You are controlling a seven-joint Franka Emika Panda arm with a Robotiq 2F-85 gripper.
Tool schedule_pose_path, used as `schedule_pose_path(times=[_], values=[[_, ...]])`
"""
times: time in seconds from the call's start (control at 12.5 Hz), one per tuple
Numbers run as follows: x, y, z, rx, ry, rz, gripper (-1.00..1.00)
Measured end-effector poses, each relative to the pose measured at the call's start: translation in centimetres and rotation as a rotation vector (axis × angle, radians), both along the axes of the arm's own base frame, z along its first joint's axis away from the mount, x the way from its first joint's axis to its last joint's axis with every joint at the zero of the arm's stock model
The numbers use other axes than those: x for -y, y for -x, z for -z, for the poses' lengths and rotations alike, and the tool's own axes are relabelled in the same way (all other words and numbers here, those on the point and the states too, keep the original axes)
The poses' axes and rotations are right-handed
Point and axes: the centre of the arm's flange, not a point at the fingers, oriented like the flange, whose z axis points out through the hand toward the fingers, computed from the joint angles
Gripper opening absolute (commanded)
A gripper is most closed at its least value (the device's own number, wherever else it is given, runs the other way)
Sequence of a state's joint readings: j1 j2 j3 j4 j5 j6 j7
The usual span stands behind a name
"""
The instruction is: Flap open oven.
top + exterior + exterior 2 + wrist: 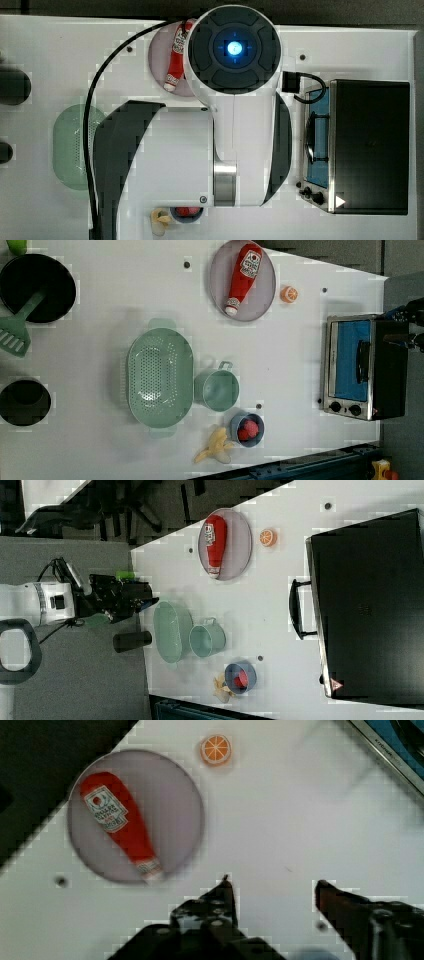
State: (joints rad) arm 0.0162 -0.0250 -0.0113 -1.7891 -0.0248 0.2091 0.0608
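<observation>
**Ana:** Blue glass is shut flat against the silver frame in the top view. The oven (369, 146) sits at the top view's right edge of the table (55, 55), its door closed, with the arm's big white body over the middle.

**Ben:** So the task has hardly begun. What does the left view give?

**Ana:** The oven stands at the left view's right, dark bar handle (361, 361) across the blue door, knobs below it. A ketchup bottle (241, 276) lies on a plate (266, 292), well apart from the oven.

**Ben:** And the right view?

**Ana:** The gripper (150, 599) hangs high above the table's middle, at the right view's left, well apart from the oven at the right view's right. A colander (169, 632) and a cup (206, 640) lie on the gripper's far side from the oven.

**Ben:** The wrist view?

**Ana:** The fingers (220, 902) stand partly spread with nothing between them, bare table underneath. One corner of the oven's frame shows, far from the tips.

**Ben:** Then the approach is the step in hand. Next, it seems, the hand must cross the table and take the handle, then swing the door down.
</observation>
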Motion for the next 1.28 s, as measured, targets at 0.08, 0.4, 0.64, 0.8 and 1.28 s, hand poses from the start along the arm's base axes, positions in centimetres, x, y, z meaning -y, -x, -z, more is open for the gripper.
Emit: schedule_pose_path(times=[0.08,0.4,0.64,0.8,1.28], values=[[0.4,3.0,0.6,-0.084,0.005,0.000,0.59],[3.0,11.1,-7.0,-0.012,-0.014,0.030,1.00],[3.6,12.2,-11.0,0.077,-0.008,0.035,0.39],[3.4,11.9,-10.2,0.060,-0.013,0.030,-0.08],[6.2,9.9,-4.3,-0.065,-0.037,0.021,-0.65]])
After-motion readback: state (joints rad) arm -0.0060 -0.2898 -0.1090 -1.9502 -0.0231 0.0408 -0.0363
